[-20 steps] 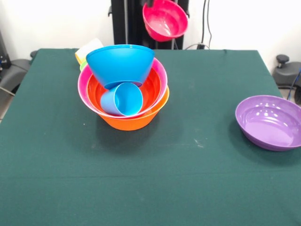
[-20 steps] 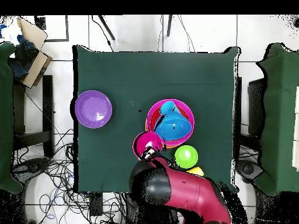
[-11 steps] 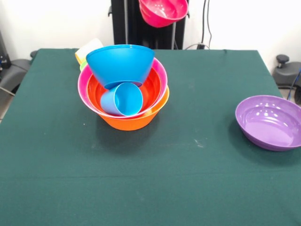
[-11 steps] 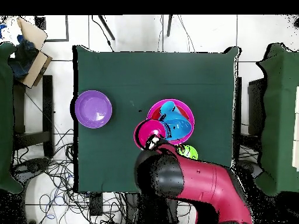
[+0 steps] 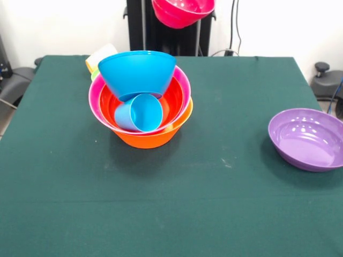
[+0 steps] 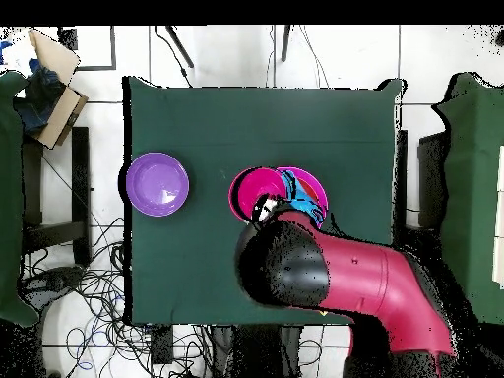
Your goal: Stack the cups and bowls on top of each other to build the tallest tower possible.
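At the table's far side, high above the green cloth, the magenta bowl (image 5: 183, 12) is hanging tilted, mouth partly toward the camera. In the overhead view it is showing just beside the tower (image 6: 300, 197), at the end of the red arm (image 6: 345, 281). The claw (image 6: 264, 209) is mostly hidden by the arm's bulk; whether it is clamped on the rim I cannot tell, though the bowl aloft suggests a hold.

The tower itself is sitting left of centre in the front view: orange bowl (image 5: 153, 136) as base, pink bowl (image 5: 182, 80) nested in it, red-orange bowl (image 5: 171, 99) inside that. A light blue cup (image 5: 140, 113) is lying on its side within, and the blue bowl (image 5: 137, 72) is perching tilted on top of it (an unsteady seat).

Judgement: the carried bowl wants levelling first, then centring over the blue bowl and a slow descent; an off-centre touch could tip the blue bowl off the cup.

Well apart, the purple bowl (image 5: 308, 138) is waiting on the table (image 5: 214, 203). A yellow cup (image 5: 99, 56) is peeking out behind the tower.
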Tool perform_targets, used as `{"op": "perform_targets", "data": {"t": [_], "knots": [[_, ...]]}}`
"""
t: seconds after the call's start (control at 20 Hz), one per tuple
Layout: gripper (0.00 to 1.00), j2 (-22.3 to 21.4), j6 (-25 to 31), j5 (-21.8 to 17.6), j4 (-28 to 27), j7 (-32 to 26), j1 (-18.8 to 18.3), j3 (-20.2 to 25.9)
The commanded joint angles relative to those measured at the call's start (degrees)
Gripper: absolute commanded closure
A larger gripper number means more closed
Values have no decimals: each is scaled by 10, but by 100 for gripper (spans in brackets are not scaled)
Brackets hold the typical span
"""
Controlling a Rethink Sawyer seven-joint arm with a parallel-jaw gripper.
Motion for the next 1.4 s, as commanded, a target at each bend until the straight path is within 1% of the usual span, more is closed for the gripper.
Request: {"op": "perform_targets", "data": {"t": [0.05, 0.2, 0.35, 0.55, 0.65, 0.8, 0.95, 1.05, 1.4], "knots": [[100, 56, -36, -53, 12, -159, -46, 93], [100, 71, -73, -75, 29, -155, -74, 117], [100, 88, -109, -108, 43, -142, -96, 132], [100, 97, -136, -137, 62, -125, -122, 157], [100, 104, -153, -157, 70, -110, -128, 162], [100, 123, -181, -195, 67, -80, -120, 150], [100, 146, -209, -236, 54, -45, -91, 117], [100, 146, -212, -245, 53, -30, -83, 110], [100, 144, -214, -255, 63, -12, -82, 114]]}}
